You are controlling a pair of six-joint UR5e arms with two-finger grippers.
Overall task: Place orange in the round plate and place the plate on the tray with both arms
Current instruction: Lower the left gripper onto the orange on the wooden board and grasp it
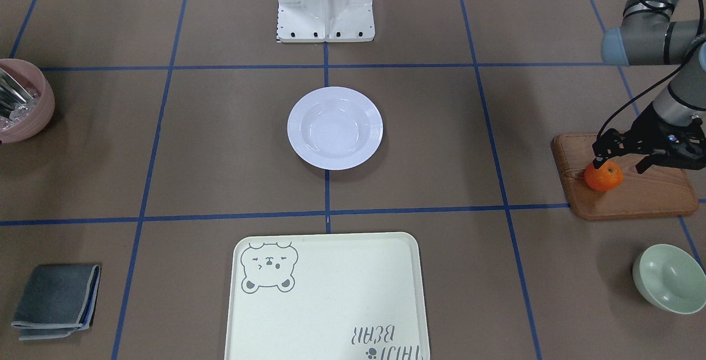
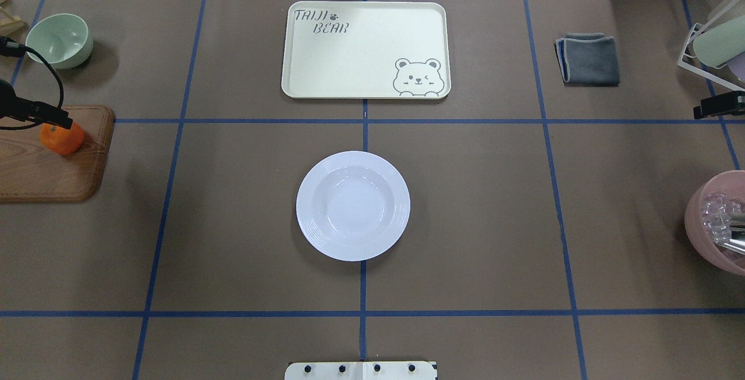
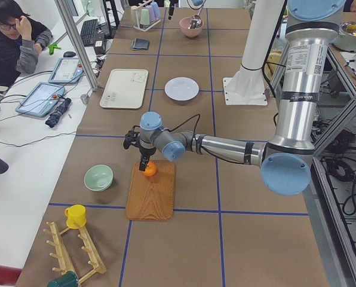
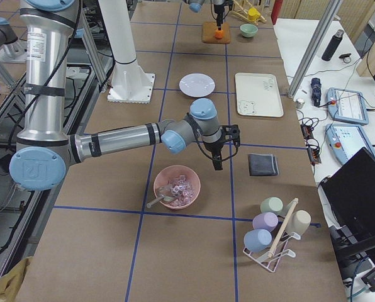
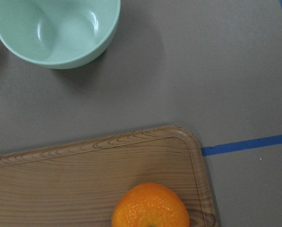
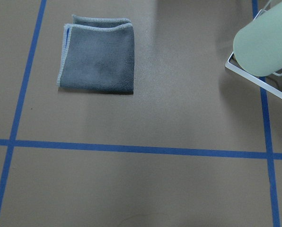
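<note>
I have the left gripper (image 1: pixel 620 161) low over the orange (image 1: pixel 603 177), which lies on the wooden board (image 1: pixel 651 194) near a corner, at the robot's left end of the table. The jaws stand apart and hold nothing. In the front view one finger seems to be right above the top of the fruit and not beside it, so I judge the gripper needs a little more centring before it closes, otherwise the round fruit can roll on the board. The round plate (image 1: pixel 335 128) sits empty in the middle of the table, well apart from the orange, where I think both arms can reach it for the two-arm lift. The tray (image 1: pixel 331 305) lies bare beyond the plate, on the side away from the robot's base. The right gripper (image 4: pixel 216 160) hangs between the grey cloth (image 6: pixel 97 55) and the pink bowl (image 4: pixel 177 187), out of the way; it is open
</note>
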